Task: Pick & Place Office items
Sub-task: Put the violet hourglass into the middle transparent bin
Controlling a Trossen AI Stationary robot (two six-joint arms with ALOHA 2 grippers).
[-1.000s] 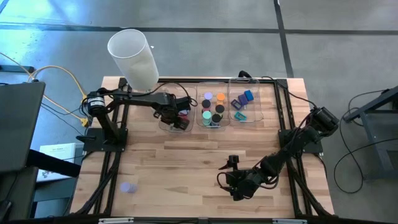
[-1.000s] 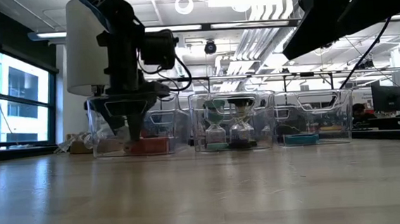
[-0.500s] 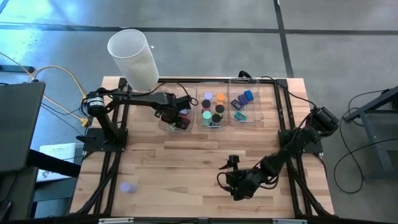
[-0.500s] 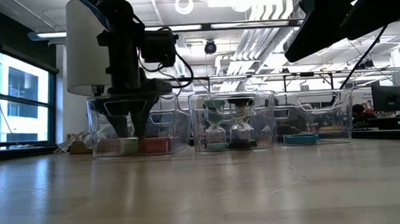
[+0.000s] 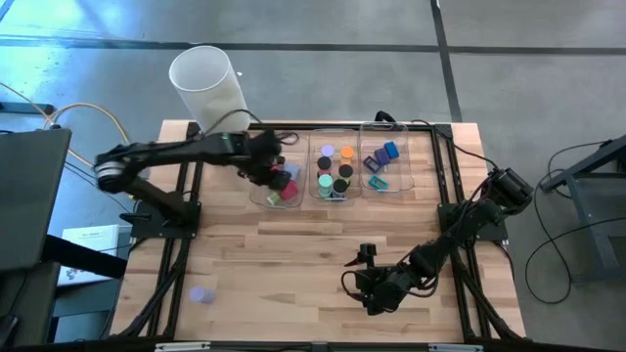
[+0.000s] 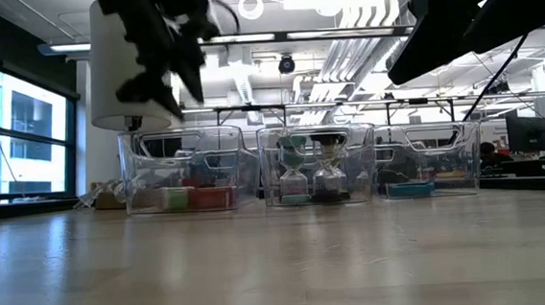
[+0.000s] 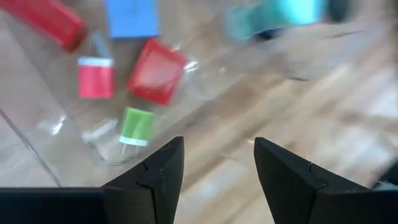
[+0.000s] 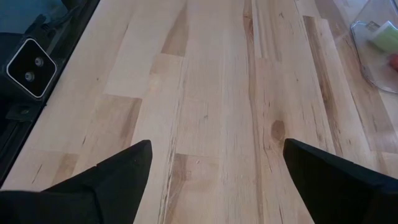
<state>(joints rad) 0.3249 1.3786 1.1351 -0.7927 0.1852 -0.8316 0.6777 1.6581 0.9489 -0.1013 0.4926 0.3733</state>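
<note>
The left gripper [image 5: 266, 164] hangs above the left tray [image 5: 262, 196], fingers [image 7: 152, 177] parted and empty. A lavender cap [image 5: 201, 294] lies alone on the tabletop [image 5: 293, 254] toward 7 o'clock, likely next, nearer the left arm. The right gripper [image 5: 370, 293] waits at 5 o'clock, spread wide, empty.

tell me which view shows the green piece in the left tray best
The left wrist view: the green piece fills a clear patch just beyond the left gripper. The high view shows only a small green speck. The low view shows it side-on through the tray wall. The right wrist view catches a green sliver at its edge.
</note>
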